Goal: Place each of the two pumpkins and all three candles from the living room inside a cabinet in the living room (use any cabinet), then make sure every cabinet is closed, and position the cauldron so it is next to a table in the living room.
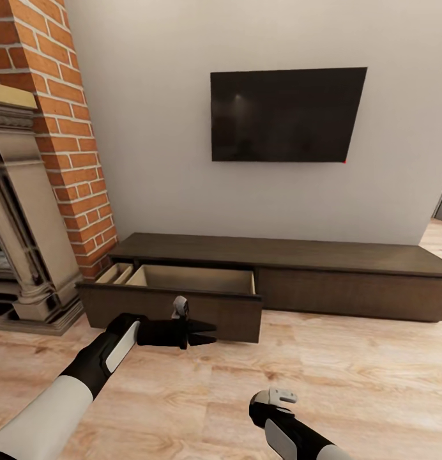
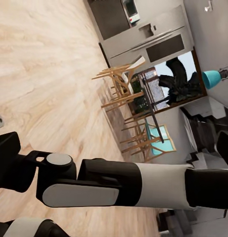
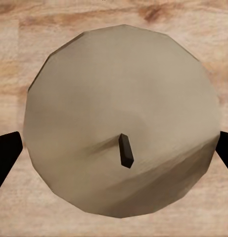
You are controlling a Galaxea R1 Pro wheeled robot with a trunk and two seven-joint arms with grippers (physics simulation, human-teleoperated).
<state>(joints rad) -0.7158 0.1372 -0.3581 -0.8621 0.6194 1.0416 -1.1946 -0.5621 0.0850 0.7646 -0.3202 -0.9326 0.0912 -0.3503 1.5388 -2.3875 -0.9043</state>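
Observation:
A cream-white candle [image 3: 118, 89] with a short dark wick sits between the dark fingertips [image 3: 5, 155] of my right gripper [image 3: 114, 148], which is shut on it above the wooden floor. In the head view my right wrist [image 1: 275, 406] is low at the bottom edge, well in front of the cabinet [image 1: 349, 255]. The cabinet's left drawer [image 1: 195, 280] is pulled out and its inside looks bare. My left gripper [image 1: 211, 334] hovers just before that drawer's front, fingers slightly apart and holding nothing. Pumpkins, cauldron and table are out of view.
A black TV [image 1: 288, 115] hangs on the wall above the cabinet. A stone fireplace [image 1: 23, 211] and a brick column [image 1: 68, 128] stand at the left. The left wrist view looks past my right forearm [image 2: 143, 185] toward wooden chairs [image 2: 121, 81].

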